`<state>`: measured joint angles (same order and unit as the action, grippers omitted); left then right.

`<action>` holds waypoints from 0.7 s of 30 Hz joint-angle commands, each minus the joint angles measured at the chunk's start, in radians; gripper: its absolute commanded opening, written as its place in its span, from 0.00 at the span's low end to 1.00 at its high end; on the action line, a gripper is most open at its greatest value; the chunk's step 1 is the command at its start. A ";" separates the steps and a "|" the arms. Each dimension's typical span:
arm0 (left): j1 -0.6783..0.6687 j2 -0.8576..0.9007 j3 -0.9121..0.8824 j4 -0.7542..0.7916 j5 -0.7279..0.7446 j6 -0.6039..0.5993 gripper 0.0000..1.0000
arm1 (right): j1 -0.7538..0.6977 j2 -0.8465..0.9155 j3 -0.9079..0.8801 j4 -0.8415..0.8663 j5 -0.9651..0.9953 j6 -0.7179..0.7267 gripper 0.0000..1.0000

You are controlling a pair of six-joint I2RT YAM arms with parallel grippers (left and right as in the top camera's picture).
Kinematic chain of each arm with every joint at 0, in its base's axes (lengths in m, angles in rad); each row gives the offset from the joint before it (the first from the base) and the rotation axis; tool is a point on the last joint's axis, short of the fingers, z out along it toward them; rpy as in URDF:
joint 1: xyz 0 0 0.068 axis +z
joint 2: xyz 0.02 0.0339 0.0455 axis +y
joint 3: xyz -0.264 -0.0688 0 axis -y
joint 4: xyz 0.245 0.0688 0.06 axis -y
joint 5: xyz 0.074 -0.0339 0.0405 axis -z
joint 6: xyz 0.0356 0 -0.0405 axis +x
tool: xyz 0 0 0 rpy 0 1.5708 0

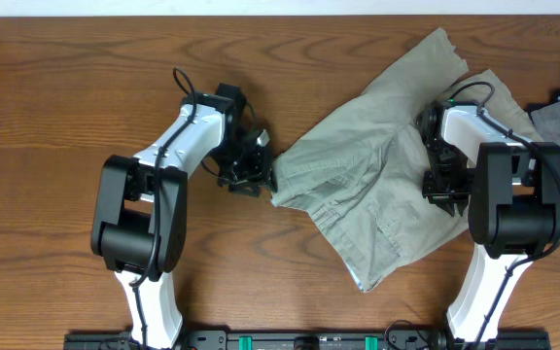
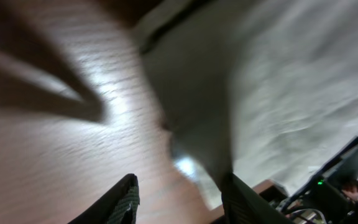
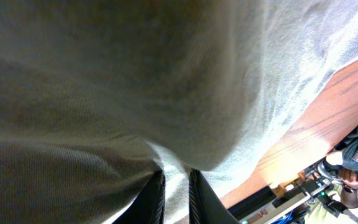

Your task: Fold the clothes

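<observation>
Khaki shorts point(image 1: 358, 185) are spread rumpled at the desk's point(image 1: 56, 87) 3 o'clock side. The right gripper point(image 3: 177, 200) jaws are slightly open over the cloth. The left gripper point(image 2: 179, 190) jaws are spread at the 9 o'clock hem, which may be missed, skewing the fold.

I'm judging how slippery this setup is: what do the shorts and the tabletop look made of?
The shorts look like matte woven cotton-like cloth, pale khaki-green: soft creases, fine weave close up. The table looks like wood or wood-grain laminate, brown, with a glossy reflection; which, I cannot tell.
</observation>
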<state>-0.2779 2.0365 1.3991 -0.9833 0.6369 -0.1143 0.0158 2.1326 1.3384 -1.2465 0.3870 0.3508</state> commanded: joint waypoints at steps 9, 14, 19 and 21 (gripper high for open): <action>-0.053 -0.007 -0.004 0.082 0.070 0.024 0.08 | -0.002 0.016 -0.009 0.027 -0.029 -0.008 0.14; 0.010 -0.011 0.034 0.137 0.071 -0.063 0.06 | -0.002 0.016 -0.010 0.027 -0.029 -0.015 0.14; 0.172 -0.066 0.059 0.310 0.145 -0.137 0.06 | -0.002 0.016 -0.010 0.024 -0.028 -0.019 0.14; 0.241 -0.081 0.059 0.394 0.145 -0.164 0.06 | -0.002 0.016 -0.010 0.025 -0.028 -0.027 0.14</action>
<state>-0.1299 2.0193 1.4223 -0.6380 0.7532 -0.2115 0.0158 2.1326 1.3384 -1.2469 0.3878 0.3431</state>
